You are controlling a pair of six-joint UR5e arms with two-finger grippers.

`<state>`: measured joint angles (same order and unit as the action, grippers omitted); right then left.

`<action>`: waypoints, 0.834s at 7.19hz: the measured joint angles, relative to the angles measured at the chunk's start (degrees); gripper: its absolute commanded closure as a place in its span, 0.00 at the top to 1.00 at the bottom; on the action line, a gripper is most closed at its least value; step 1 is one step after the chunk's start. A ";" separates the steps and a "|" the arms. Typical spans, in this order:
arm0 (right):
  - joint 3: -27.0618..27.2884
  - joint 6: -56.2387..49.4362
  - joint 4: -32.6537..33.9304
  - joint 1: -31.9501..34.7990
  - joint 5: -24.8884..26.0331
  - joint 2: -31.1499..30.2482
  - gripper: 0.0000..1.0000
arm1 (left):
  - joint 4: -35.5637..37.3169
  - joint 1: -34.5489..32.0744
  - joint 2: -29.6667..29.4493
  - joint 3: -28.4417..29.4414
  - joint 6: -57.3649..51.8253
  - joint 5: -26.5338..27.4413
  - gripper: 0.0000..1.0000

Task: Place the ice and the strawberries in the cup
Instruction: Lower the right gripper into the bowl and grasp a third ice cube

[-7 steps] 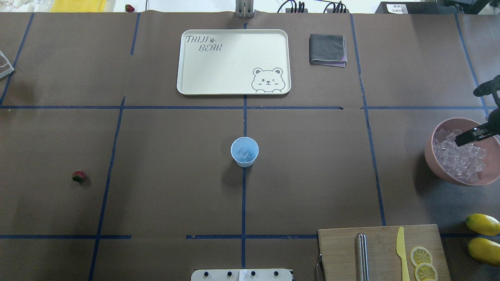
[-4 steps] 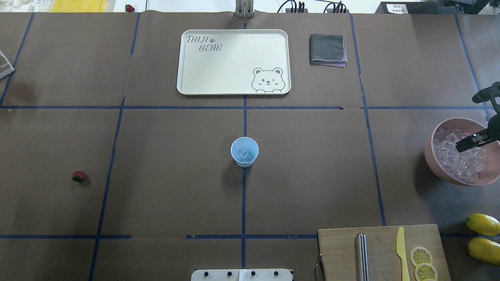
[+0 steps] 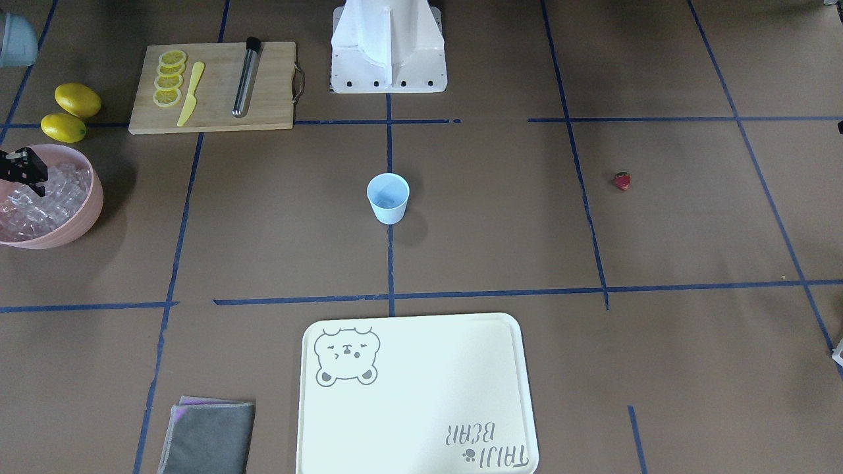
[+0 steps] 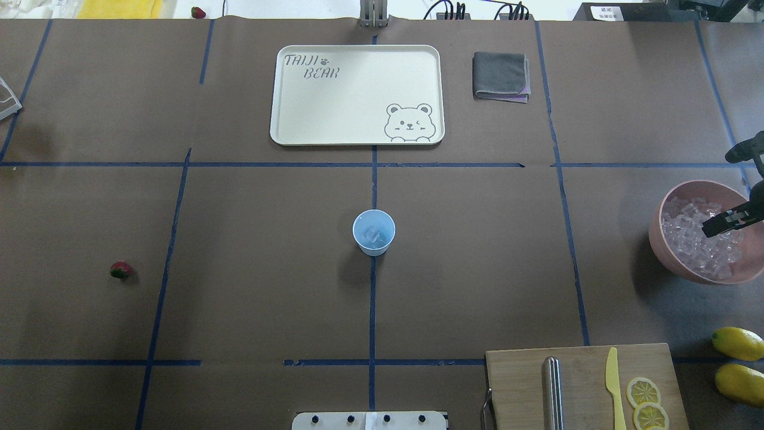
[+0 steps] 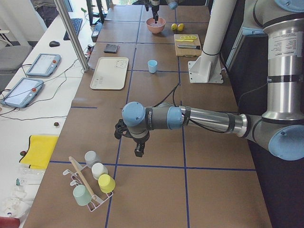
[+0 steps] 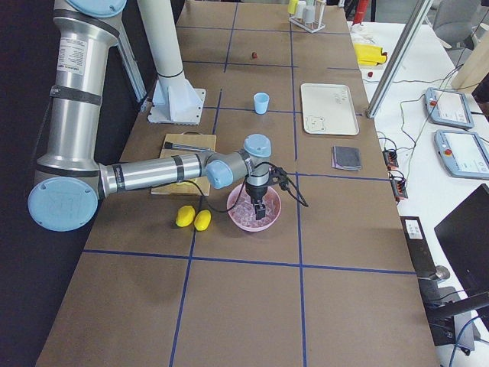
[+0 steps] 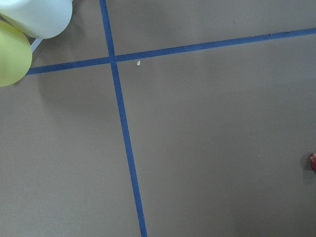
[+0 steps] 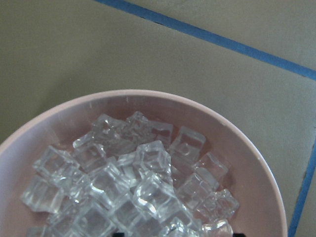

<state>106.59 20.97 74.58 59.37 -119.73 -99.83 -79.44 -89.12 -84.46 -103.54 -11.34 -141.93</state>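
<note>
Here, cream tray (image 4: 358, 89) lettered TAIJI BEAR, right tool (image 4: 710, 228) spread over ice (image 4: 692, 239) in pink bowl (image 3: 66, 230), left tool (image 5: 137, 151) empty above bare table, open or closed cannot tell

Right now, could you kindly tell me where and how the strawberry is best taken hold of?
Grip the strawberry across its red body, coming straight down from above. It lies alone on the table, nothing close beside it, so both sides should be free to close on. It is small and rounded, so centre on its widest part.
</note>
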 measured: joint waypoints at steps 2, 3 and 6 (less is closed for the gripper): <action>-0.11 0.03 0.03 -0.20 0.02 0.04 0.72 | -0.01 0.00 0.00 0.00 0.00 -0.01 1.00; -0.16 0.03 0.03 -0.31 0.02 0.07 0.72 | -0.01 0.00 0.00 0.00 0.00 -0.01 1.00; -0.32 0.03 0.12 -0.68 0.10 0.08 0.50 | -0.01 0.00 0.00 0.00 0.00 -0.01 1.00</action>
<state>106.26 21.00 74.70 58.70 -119.63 -99.76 -79.45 -89.12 -84.46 -103.53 -11.34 -141.94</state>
